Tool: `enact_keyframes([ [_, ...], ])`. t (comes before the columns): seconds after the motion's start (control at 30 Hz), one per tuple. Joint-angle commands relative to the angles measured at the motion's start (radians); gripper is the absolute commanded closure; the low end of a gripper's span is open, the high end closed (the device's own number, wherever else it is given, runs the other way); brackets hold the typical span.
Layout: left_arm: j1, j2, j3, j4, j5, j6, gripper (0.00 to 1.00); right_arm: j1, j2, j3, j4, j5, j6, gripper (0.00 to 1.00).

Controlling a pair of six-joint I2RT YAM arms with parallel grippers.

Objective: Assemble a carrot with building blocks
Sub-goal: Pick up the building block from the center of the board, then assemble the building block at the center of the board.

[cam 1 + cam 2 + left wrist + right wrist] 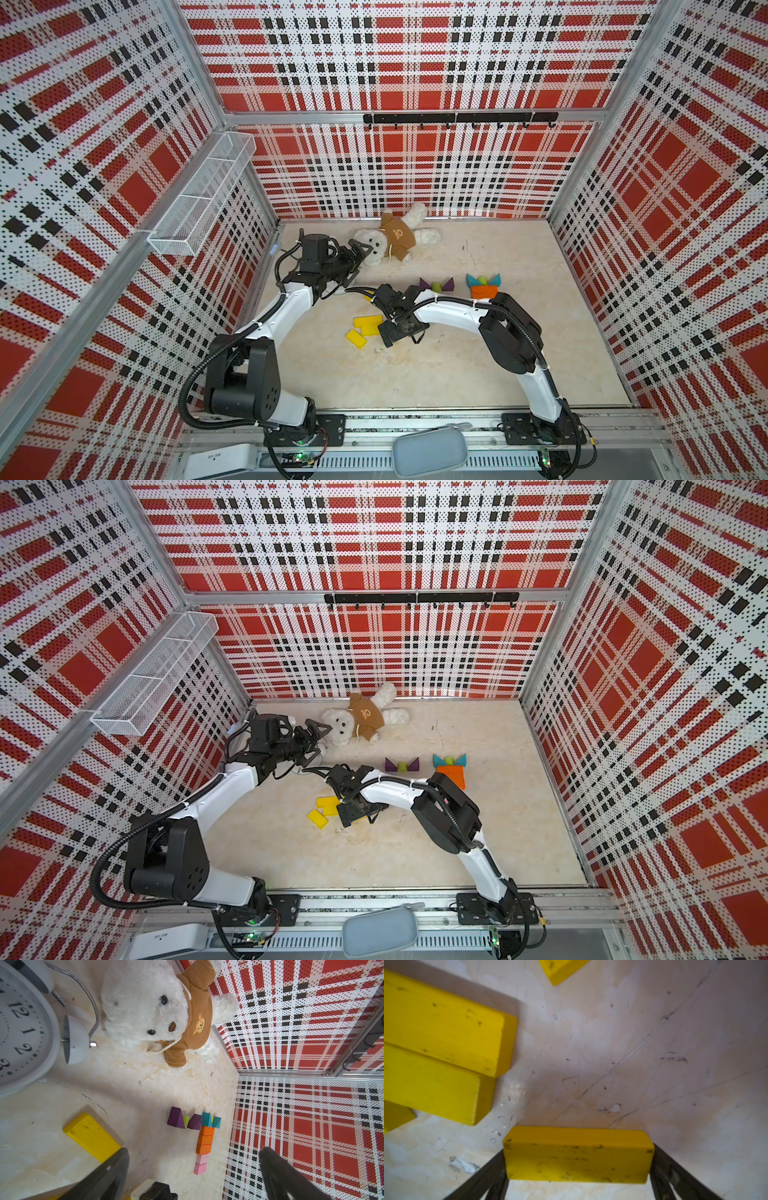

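Low over the surface (415, 374), the right arm arches in from its base, its hand (579, 1149) pointing down astride a yellow block (577, 1160), one finger at each end; whether they clamp it cannot be told. More yellow blocks (442, 1030) lie just beside. Orange blocks (484, 291) under teal triangles (473, 279) sit well apart, by that arm's elbow. The left hand (360, 261) hangs open near the teddy bear (395, 239). The alarm clock (22, 1028) reads 12, 1, 2, 3.
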Motion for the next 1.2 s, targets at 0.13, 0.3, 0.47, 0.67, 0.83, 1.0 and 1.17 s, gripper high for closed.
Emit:
enact_keyframes([
  [0.13,-0.004,0.007,0.017,-0.003,0.001,-0.005,0.01,0.001,-0.001,-0.063,0.054,0.034,0.044,0.12],
  [0.3,-0.004,0.007,0.017,-0.002,0.0,-0.005,0.0,-0.002,-0.055,-0.069,0.047,0.09,0.038,0.14],
  [0.47,-0.006,0.005,0.018,-0.002,0.004,-0.005,0.01,-0.065,-0.146,-0.11,0.054,0.127,0.031,0.15],
  [0.67,-0.011,0.005,0.018,0.001,0.007,-0.005,0.0,-0.185,-0.202,-0.145,0.061,0.131,-0.004,0.15],
  [0.83,-0.049,0.016,0.012,0.001,-0.009,0.003,0.01,-0.279,-0.206,-0.158,0.089,0.096,-0.035,0.15],
  [1.0,-0.16,0.078,0.03,0.001,0.028,0.008,0.0,-0.338,-0.148,-0.119,0.099,0.035,-0.066,0.14],
  [1.17,-0.168,0.107,0.042,0.007,0.08,-0.007,0.0,-0.358,-0.104,-0.094,0.1,0.008,-0.065,0.14],
])
